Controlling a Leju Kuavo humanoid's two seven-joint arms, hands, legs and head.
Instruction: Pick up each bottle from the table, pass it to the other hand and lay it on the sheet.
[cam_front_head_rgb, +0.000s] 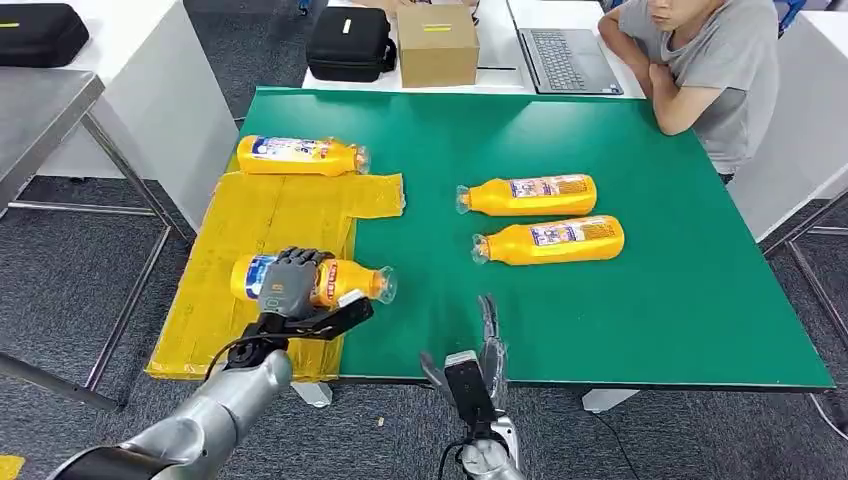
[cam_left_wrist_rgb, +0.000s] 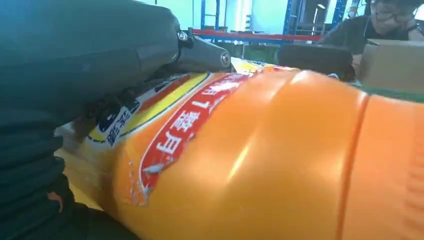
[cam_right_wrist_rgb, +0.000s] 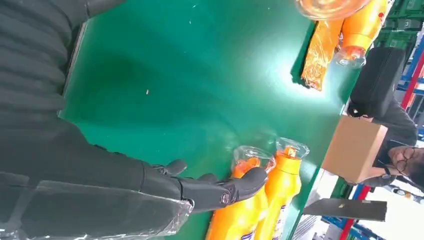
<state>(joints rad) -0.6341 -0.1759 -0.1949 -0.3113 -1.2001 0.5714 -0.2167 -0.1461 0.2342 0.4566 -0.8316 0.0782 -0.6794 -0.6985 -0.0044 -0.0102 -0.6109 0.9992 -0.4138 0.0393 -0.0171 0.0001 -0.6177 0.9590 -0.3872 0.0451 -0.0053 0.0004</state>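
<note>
My left hand (cam_front_head_rgb: 290, 285) grips an orange bottle (cam_front_head_rgb: 345, 281) that lies on its side over the yellow sheet (cam_front_head_rgb: 260, 225), cap end poking past the sheet's right edge; the bottle's label (cam_left_wrist_rgb: 180, 125) is close against the hand (cam_left_wrist_rgb: 75, 65) in the left wrist view. Another orange bottle (cam_front_head_rgb: 300, 155) lies at the sheet's far edge. Two more bottles (cam_front_head_rgb: 530, 194) (cam_front_head_rgb: 552, 240) lie side by side on the green table (cam_front_head_rgb: 640, 310), also seen as bottles (cam_right_wrist_rgb: 240, 215) (cam_right_wrist_rgb: 280, 190) beyond my right hand (cam_right_wrist_rgb: 210, 190). The right hand (cam_front_head_rgb: 488, 345) hovers at the table's near edge, fingers straight, holding nothing.
A person (cam_front_head_rgb: 700, 60) sits at the table's far right corner. A cardboard box (cam_front_head_rgb: 437, 45), a black case (cam_front_head_rgb: 350, 45) and a laptop (cam_front_head_rgb: 565, 60) stand on the white table behind. A grey metal table (cam_front_head_rgb: 40, 110) is at the left.
</note>
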